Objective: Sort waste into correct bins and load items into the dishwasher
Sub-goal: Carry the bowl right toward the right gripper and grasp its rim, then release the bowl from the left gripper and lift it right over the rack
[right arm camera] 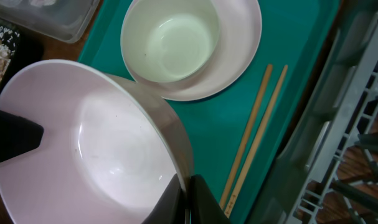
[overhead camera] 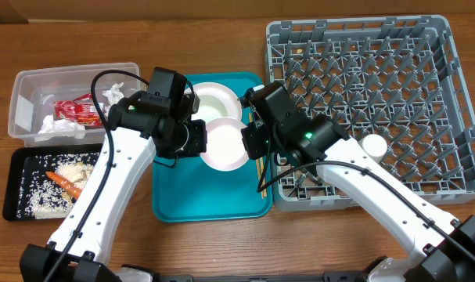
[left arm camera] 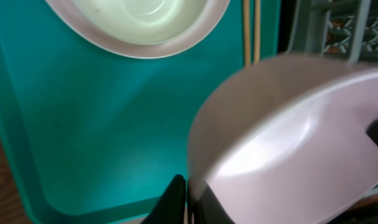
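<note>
- Gripping one rim of the white bowl (right arm camera: 95, 143) with the right gripper (right arm camera: 187, 200), jaws pinched tight on the thin wall, one finger inside and one outside.
- Gripping the opposite rim of the same bowl with the left gripper (left arm camera: 187, 202), jaws nearly together around the edge; seen from the right wrist as a dark finger on the far lip.
- Held tilted between the two grippers over the teal tray (overhead camera: 210, 196), just beside the plate (right arm camera: 241, 59).
- On that plate, a second bowl (right arm camera: 173, 40), upright and empty.
- To the right of the plate, on the teal tray, a pair of chopsticks (right arm camera: 254, 134) lying side by side near the edge next to the dish rack (overhead camera: 378, 70).
- In the rack, near its front edge, a small white cup (overhead camera: 372, 146).
- At far left, a clear tub (overhead camera: 26, 110) with a red wrapper (overhead camera: 74, 110) and crumpled tissues (overhead camera: 57, 125); in front of it, a black tray (overhead camera: 14, 184) with a carrot piece (overhead camera: 63, 181) and pale rice-like scraps (overhead camera: 41, 200).
- Hard to make out:
  - from overhead, both sets of fingertips hidden under the wrist housings
  - from the left wrist, the bowl blurred and filling the right half of the view
  - unclear whether the bowl's base touches the tray
- Cut off: arm bases at the bottom edge, the rack's right side at the frame edge.
- Underneath everything, a brown wood-grain table (overhead camera: 206, 39).
</note>
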Robot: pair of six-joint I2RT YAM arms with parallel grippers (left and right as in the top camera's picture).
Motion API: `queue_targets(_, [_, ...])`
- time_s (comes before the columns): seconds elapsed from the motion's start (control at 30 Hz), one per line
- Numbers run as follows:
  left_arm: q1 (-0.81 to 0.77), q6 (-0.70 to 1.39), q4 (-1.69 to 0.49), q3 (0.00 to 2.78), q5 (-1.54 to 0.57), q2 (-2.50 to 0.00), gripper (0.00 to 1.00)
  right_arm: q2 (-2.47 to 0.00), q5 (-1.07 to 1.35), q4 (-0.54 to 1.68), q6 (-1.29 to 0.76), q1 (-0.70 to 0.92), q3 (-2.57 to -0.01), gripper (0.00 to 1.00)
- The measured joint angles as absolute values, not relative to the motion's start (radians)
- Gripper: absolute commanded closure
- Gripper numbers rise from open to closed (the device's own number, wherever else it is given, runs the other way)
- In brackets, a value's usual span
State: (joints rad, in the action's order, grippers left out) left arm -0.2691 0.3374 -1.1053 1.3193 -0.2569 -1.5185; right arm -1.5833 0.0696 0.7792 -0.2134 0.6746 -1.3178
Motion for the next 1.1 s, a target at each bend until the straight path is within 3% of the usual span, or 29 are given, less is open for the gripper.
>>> queue_targets(0.23, [-0.27, 0.312, -1.1, 1.319, -0.278, -1.518, 0.74, -1.583, 0.089, 0.778, -0.212, 0.677, -1.318, 0.96])
queue_targets(0.9, [-0.269, 0.229, -1.224, 1.592, -0.342, -1.518, 0.65, -1.583, 0.023, 0.733, -0.208, 0.677, -1.317, 0.96])
queue_targets(0.97, [-0.269, 0.227, -1.241, 1.618, -0.33, -1.518, 0.58, -1.583, -0.017, 0.73, -0.208, 0.677, -1.317, 0.96])
queue_targets(1.1, [-0.269, 0.219, -1.244, 1.653, -0.289, -1.518, 0.28, -1.583, -0.146, 0.684, -0.209, 0.677, -1.317, 0.96])
